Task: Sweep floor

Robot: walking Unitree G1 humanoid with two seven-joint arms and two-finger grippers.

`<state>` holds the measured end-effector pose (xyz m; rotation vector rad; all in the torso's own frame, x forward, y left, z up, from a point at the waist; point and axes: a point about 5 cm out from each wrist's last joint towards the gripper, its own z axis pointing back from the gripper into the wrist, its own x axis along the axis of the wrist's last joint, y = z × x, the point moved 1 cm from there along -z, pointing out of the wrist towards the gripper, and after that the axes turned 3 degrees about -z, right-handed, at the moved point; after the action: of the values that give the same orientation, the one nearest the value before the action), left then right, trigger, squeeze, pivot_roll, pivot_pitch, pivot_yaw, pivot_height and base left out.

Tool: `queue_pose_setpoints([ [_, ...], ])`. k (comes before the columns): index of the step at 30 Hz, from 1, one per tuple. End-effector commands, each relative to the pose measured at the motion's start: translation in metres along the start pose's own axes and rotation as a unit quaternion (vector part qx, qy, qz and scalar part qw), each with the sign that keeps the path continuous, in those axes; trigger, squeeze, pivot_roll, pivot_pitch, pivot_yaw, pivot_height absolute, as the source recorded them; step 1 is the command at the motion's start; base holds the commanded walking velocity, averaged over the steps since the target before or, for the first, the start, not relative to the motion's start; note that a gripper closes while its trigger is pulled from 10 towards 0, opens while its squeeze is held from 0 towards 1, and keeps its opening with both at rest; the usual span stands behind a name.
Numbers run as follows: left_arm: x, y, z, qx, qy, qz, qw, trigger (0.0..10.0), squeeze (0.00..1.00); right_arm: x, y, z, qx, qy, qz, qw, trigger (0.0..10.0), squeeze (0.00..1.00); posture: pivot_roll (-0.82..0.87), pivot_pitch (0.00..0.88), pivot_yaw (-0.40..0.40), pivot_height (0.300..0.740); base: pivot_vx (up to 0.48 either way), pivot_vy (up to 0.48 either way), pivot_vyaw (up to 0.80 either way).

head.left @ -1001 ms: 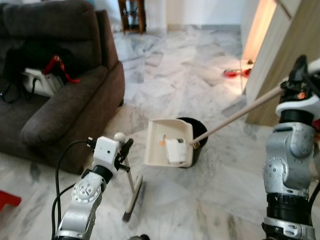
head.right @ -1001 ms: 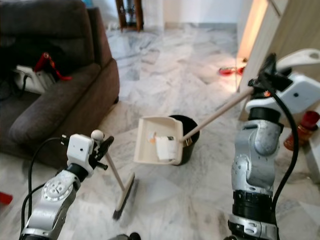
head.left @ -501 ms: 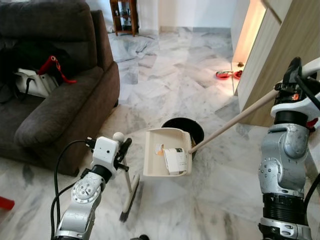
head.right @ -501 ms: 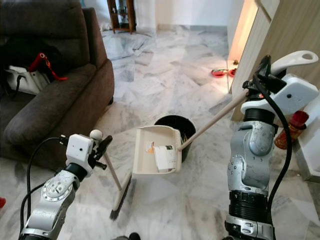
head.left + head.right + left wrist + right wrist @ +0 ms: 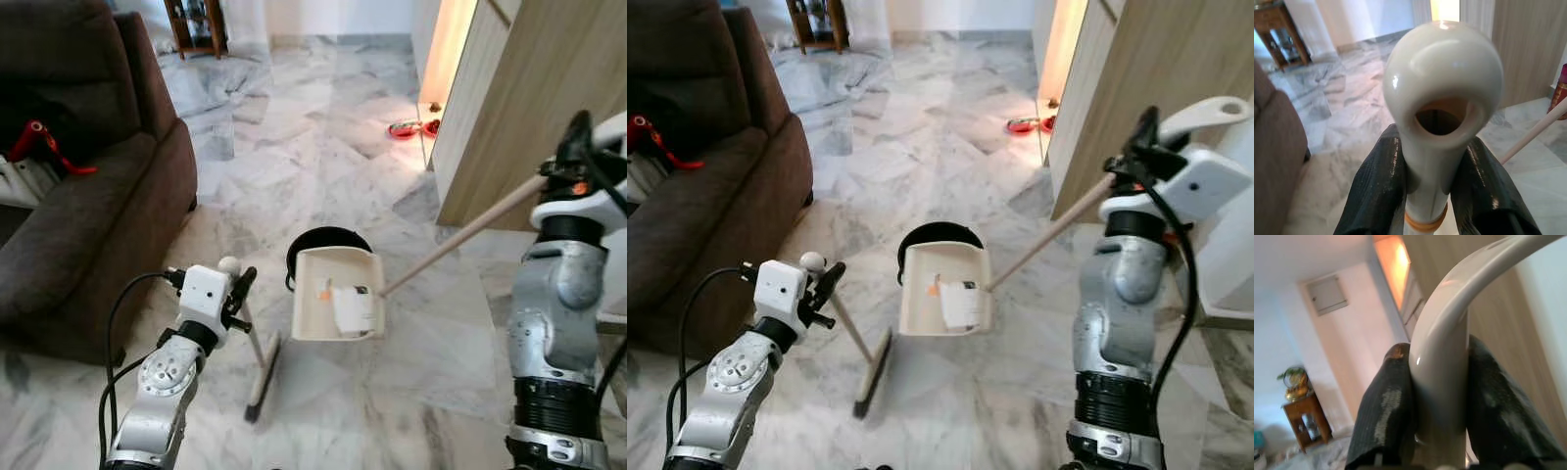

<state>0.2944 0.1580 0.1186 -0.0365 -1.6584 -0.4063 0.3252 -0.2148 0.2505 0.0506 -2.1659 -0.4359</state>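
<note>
1. The top of the broom (image 5: 854,338) is pinched by the left pincer (image 5: 1432,166), with a black finger pressed on each side of the cream handle.
2. The broom's brush end is set on the marble floor (image 5: 323,147), below and ahead of that pincer.
3. The dustpan (image 5: 336,294) is held by its long handle, which is squeezed in the right pincer (image 5: 1437,396).
4. The pan is held low, far out from the right pincer, right beside a black bin (image 5: 318,242).
5. White paper (image 5: 353,308) is seen in the pan.
</note>
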Motion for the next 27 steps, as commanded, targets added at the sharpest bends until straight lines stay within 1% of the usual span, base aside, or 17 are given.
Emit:
queue_pose_setpoints([
  [1,0.007,0.0,-0.002,0.002,-0.02,-0.004,1.0,10.0,0.0,0.019,0.001,-0.005,0.0,-0.044,-0.016,0.999,10.0,0.0,0.1,0.09,0.046,0.74,0.315,0.0,0.0],
  [11,0.009,0.0,-0.002,0.004,-0.025,-0.005,1.0,10.0,0.0,0.022,0.005,-0.007,0.011,-0.051,-0.019,0.998,10.0,0.0,0.11,0.088,0.044,0.74,0.319,0.0,0.0],
  [13,0.009,0.0,-0.002,0.004,-0.025,-0.006,1.0,10.0,0.0,0.025,0.01,-0.007,0.021,-0.058,-0.016,0.998,10.0,0.0,0.11,0.088,0.044,0.74,0.324,0.0,0.0],
  [22,0.009,0.001,-0.002,0.005,-0.025,-0.008,1.0,10.0,0.0,0.03,0.019,-0.009,0.043,-0.068,-0.021,0.996,10.0,0.0,0.11,0.083,0.043,0.74,0.327,0.0,0.0],
  [27,0.009,0.001,-0.003,0.006,-0.025,-0.009,1.0,10.0,0.0,0.031,0.021,-0.01,0.05,-0.07,-0.022,0.996,10.0,0.0,0.11,0.082,0.042,0.74,0.326,0.0,0.56],
])
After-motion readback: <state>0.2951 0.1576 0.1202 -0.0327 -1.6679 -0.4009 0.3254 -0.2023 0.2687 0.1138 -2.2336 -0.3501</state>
